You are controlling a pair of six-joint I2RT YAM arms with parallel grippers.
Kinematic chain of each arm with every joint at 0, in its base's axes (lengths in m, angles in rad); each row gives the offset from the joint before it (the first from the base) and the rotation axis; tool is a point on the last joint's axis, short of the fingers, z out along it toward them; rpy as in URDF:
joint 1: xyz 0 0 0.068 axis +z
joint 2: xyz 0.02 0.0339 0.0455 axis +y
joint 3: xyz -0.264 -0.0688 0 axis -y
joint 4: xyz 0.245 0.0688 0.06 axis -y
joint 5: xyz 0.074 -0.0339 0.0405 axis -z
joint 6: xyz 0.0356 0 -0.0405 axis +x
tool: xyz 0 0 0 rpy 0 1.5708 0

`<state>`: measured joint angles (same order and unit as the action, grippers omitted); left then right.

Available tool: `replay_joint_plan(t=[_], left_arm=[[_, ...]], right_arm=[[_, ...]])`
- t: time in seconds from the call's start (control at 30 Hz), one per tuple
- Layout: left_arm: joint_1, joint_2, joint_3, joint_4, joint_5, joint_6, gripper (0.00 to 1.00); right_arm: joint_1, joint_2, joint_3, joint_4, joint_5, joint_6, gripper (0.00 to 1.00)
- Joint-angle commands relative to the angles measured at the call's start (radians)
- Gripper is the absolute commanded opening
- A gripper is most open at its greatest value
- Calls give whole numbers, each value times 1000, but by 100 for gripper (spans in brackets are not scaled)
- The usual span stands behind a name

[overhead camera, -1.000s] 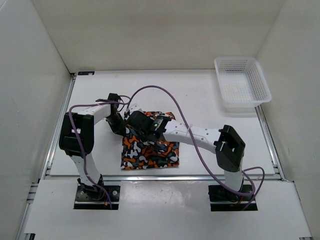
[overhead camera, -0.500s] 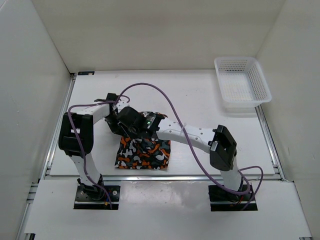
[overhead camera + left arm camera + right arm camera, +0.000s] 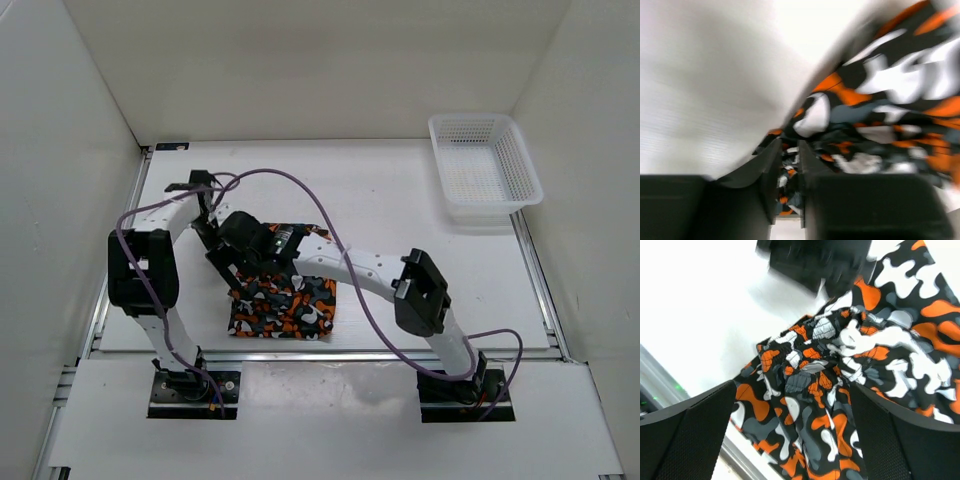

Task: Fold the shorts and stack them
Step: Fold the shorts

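Observation:
The shorts (image 3: pixel 288 306), in an orange, black, grey and white blotch print, lie folded in a rough square near the table's front edge, left of centre. Both grippers hang over their far left corner. My right gripper (image 3: pixel 792 390) is wide open just above the bunched waistband (image 3: pixel 820 350), with nothing between its fingers. My left gripper (image 3: pixel 790 147) is low at the fabric's edge. Its jaws stand a narrow gap apart, and printed cloth (image 3: pixel 880 100) shows in the gap. From above, the left gripper (image 3: pixel 222 265) and right gripper (image 3: pixel 250 270) sit close together.
A white mesh basket (image 3: pixel 484 205) stands at the far right corner of the table. White walls close in the left, back and right sides. Purple cables loop over both arms. A metal rail (image 3: pixel 330 353) runs along the table's front edge.
Both arms have swung left and the shorts have shifted left with them. The right gripper has gone from shut to wide open. The left jaws have parted slightly.

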<state>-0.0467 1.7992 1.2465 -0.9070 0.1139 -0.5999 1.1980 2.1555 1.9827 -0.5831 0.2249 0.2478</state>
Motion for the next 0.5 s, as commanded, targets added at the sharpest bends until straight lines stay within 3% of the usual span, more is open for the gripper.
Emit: replay_joint_plan(t=[0.0,0.07,0.13,0.17,0.2,0.23,0.27,0.47], left_arm=[[34,-72,141,-84,-29,42,37],[51,-72,218,-133,-43,64,38],[65,-96,276,-162,-60,75,36],[65,-109,287,-173,-74,87,28],[65,-124,297,-185,-85,88,18],[53,-142,297,-185,-85,100,10],[38,-179,297,-185,-74,127,10],[-117,-282,173,-150,111,206,10]], right_arm=[[3,-165,10,11,8,-4,98],[3,-229,-75,23,52,7,96],[-6,-330,-158,51,103,36,75],[-6,-365,-247,51,123,71,58],[-32,-431,-295,69,137,94,22],[-44,-460,-338,69,148,119,9],[-61,-486,-422,78,148,166,2],[-262,-576,-637,107,-37,261,0]])
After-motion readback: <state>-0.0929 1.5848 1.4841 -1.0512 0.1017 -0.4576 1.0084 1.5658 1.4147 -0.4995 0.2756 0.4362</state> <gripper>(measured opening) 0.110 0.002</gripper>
